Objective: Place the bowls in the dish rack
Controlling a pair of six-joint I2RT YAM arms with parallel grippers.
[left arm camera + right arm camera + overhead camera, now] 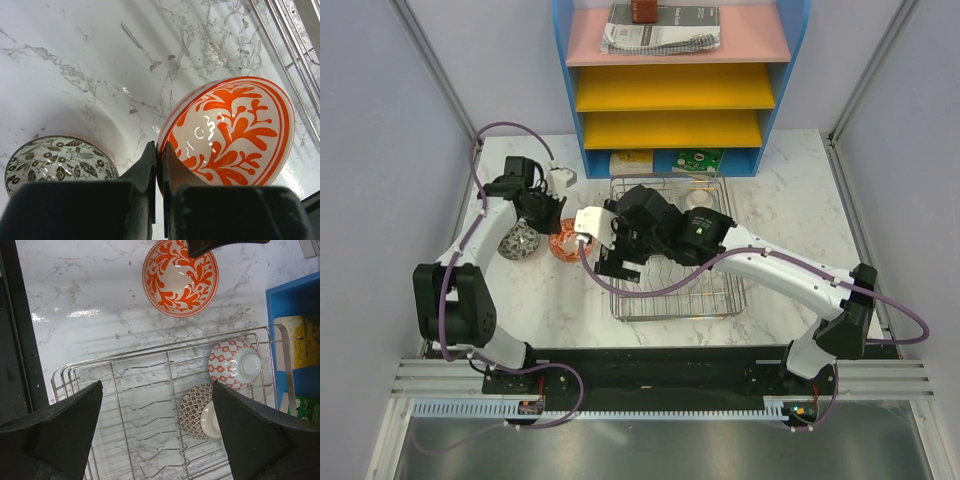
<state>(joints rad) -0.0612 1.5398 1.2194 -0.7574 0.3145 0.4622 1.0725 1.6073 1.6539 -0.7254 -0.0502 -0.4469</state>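
My left gripper (159, 150) is shut on the rim of the red-orange patterned bowl (235, 135), which sits just left of the dish rack (677, 316). From above, that bowl (563, 243) is under the left gripper (552, 215). A grey leaf-patterned bowl (55, 162) rests on the marble to its left. My right gripper (157, 430) hangs open over the rack's (170, 347) left part, holding nothing. Two bowls lie upside down in the rack's far end: one white with red diamonds (234, 363), one grey-brown patterned (197, 410).
A blue-framed shelf unit (680, 90) with yellow and pink trays stands right behind the rack, with boxes (632, 160) on its lowest level. Its blue edge (290, 315) shows close to the rack's far end. Grey walls close in both sides.
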